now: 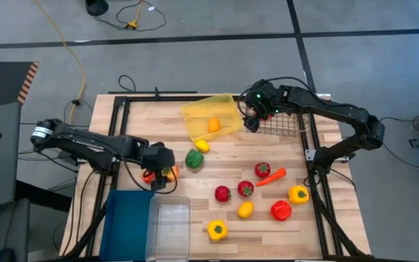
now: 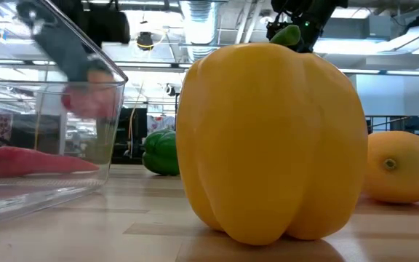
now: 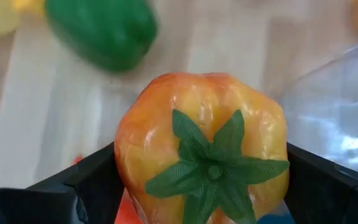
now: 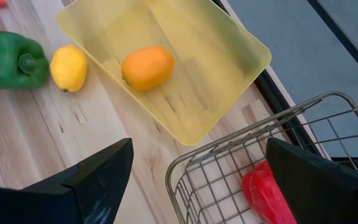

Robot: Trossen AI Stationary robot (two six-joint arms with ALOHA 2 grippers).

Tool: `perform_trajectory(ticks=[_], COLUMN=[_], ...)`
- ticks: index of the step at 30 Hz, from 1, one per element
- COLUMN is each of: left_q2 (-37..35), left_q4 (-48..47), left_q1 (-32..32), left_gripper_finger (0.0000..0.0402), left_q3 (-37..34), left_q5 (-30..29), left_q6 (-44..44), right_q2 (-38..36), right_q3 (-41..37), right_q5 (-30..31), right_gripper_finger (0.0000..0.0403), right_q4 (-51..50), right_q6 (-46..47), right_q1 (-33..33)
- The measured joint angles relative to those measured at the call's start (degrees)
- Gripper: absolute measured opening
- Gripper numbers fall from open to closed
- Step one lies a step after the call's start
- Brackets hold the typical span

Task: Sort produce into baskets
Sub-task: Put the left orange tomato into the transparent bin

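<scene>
Gripping orange tomato (image 3: 201, 168), left hand (image 1: 160, 175)

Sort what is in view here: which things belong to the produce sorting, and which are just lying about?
Job:
- left gripper, jaws around an orange tomato
- right gripper, open over the wire basket
- yellow tray holding an orange lemon
- blue bin, clear bin
- loose produce: green pepper, carrot, tomato

Lying about:
- yellow cable on the floor
</scene>
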Motion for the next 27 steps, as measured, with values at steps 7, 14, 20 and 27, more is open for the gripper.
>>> perform_trajectory(ticks=[7, 14, 20, 27], left_q2=[-0.1, 0.0, 0.0, 0.4], left_q4=[-0.3, 5.2, 8.1, 10.6], left_q1=[-5.1, -16.0, -24.6, -31.3], left_gripper_finger=[0.0335, 0.0335, 0.0336, 0.0351], left_q3=[7.1, 7.4, 7.4, 4.1], left_q5=[4.4, 2.8, -3.9, -10.1], left_q6=[-2.7, -11.1, -18.0, -25.9], right_q2=[0.0, 0.0, 0.0, 0.0], right_q3=[0.0, 0.0, 0.0, 0.0], right_q5=[0.0, 0.0, 0.0, 0.0], right_gripper_finger=[0.0395, 0.0395, 0.0395, 0.0395], right_q4=[0.0, 0.0, 0.0, 0.0], right_q6=[0.0, 0.0, 0.0, 0.0], right_q1=[0.0, 0.0, 0.0, 0.0])
